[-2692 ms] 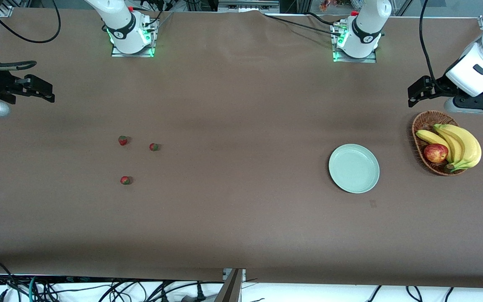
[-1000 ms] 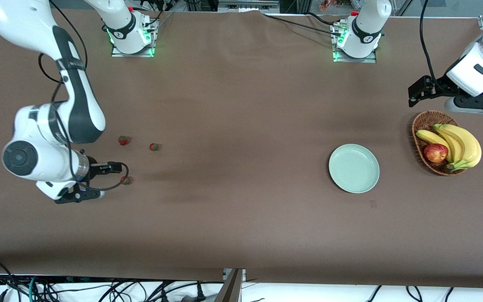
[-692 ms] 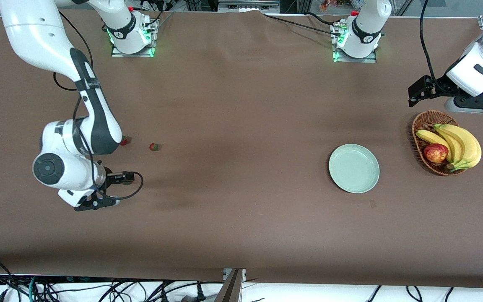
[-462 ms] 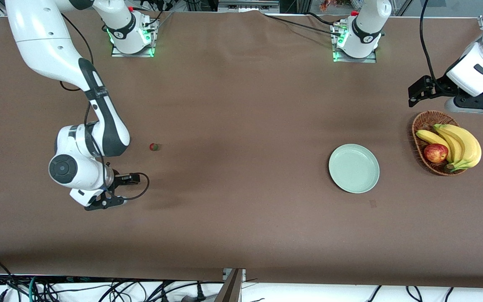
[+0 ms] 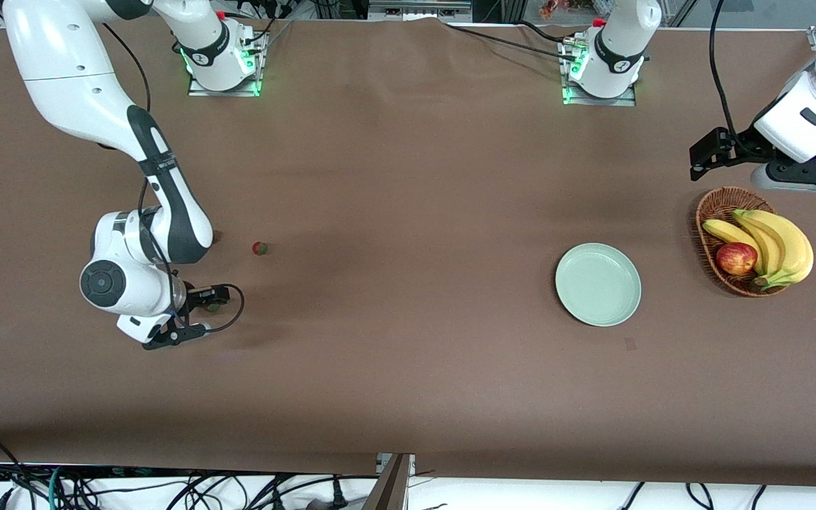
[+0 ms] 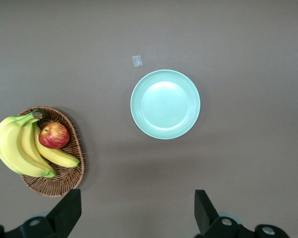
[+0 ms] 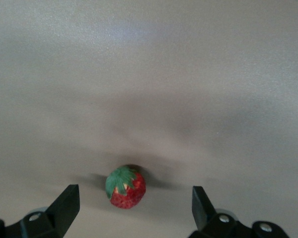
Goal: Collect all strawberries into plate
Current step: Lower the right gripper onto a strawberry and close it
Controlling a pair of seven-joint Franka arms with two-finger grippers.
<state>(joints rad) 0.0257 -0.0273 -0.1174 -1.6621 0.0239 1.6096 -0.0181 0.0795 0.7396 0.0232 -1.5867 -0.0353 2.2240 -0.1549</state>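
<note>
Your right gripper [image 7: 131, 210], fingers spread wide and holding nothing, brackets 1 strawberry [image 7: 125, 186] on the table toward the right arm's end, well apart from the plate [image 5: 598, 284]; close off-centre and you'll likely squirt it away.

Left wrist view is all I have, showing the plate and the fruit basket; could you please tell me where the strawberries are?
Observer: None is on the plate. One strawberry lies alone on the table toward the right arm's end.
Operator: Thank you. What is the right pincer doing?
Observer: The right pincer is open and low over the table, with a second strawberry lying between its fingers, not yet clamped.
Operator: And the third berry?
Observer: I can't find it. The front view shows only those two, and the right arm may be hiding it.
</note>
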